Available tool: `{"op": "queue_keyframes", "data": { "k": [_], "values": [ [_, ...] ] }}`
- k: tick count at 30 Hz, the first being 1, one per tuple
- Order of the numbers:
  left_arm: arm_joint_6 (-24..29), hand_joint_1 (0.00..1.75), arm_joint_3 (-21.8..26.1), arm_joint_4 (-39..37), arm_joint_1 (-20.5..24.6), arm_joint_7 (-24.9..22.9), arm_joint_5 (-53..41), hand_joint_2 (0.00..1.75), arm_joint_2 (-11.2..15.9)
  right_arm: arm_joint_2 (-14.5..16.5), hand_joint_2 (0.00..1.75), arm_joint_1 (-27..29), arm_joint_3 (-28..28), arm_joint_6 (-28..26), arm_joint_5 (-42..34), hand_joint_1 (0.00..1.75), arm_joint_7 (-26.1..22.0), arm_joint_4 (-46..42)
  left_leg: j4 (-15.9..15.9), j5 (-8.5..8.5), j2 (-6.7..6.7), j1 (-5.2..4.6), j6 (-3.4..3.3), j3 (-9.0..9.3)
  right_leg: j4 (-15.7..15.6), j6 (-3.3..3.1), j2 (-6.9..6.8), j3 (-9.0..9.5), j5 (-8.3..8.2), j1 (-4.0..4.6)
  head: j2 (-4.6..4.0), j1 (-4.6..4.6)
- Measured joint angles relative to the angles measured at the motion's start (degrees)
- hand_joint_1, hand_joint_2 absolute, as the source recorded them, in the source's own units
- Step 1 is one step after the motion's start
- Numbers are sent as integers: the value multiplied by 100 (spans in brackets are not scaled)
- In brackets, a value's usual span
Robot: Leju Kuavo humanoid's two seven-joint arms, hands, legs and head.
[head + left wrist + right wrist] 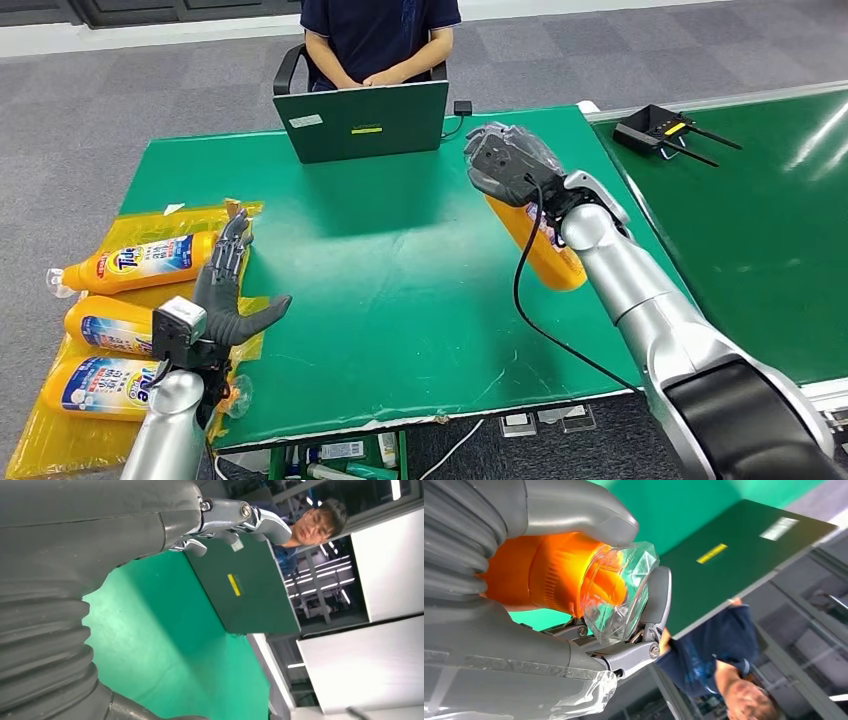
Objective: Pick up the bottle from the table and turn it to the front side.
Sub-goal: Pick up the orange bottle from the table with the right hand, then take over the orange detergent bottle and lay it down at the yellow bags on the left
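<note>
My right hand (512, 162) grips an orange bottle (545, 250) lifted off the green table (400, 290), its body slanting down toward the right arm. In the right wrist view the fingers (644, 630) close around the bottle's orange neck and clear cap (616, 592). My left hand (228, 290) stands over the table's left front edge, fingers stretched out and apart, holding nothing. The left hand's grey cover (55, 595) fills the near side of the left wrist view.
Three more orange bottles (135, 262) (105, 325) (95, 385) lie on a yellow sheet at the left edge. A dark green laptop (362, 122) stands at the far side, with a person (378, 40) seated behind it. A black controller (660, 128) lies on the right-hand table.
</note>
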State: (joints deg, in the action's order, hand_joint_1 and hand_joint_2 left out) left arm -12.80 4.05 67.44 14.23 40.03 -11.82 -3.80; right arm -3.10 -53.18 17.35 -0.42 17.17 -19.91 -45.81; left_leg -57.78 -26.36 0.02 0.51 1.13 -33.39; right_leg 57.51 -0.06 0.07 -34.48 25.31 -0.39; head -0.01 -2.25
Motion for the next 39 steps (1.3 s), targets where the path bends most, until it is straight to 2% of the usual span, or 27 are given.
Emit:
{"op": "queue_keyframes", "data": {
  "k": [11,24,39],
  "values": [
    [-54,0,-277,-955,401,12,3,175,-42,295,175,-102,0,-101,-258,175,-132,-222,0,1,0,0,0,-1,1,0,0,-1,-1,0,0,0],
    [-235,0,-489,-1312,630,14,142,175,-128,592,175,-240,0,-97,-416,175,-237,-258,0,3,0,0,1,-1,1,0,0,0,-1,0,1,1],
    [-814,0,-833,-1961,1597,19,602,175,-679,1303,175,-421,0,-74,-649,175,-264,-258,-1,5,-1,0,2,-2,2,0,-2,0,-3,0,1,0]
  ]
}}
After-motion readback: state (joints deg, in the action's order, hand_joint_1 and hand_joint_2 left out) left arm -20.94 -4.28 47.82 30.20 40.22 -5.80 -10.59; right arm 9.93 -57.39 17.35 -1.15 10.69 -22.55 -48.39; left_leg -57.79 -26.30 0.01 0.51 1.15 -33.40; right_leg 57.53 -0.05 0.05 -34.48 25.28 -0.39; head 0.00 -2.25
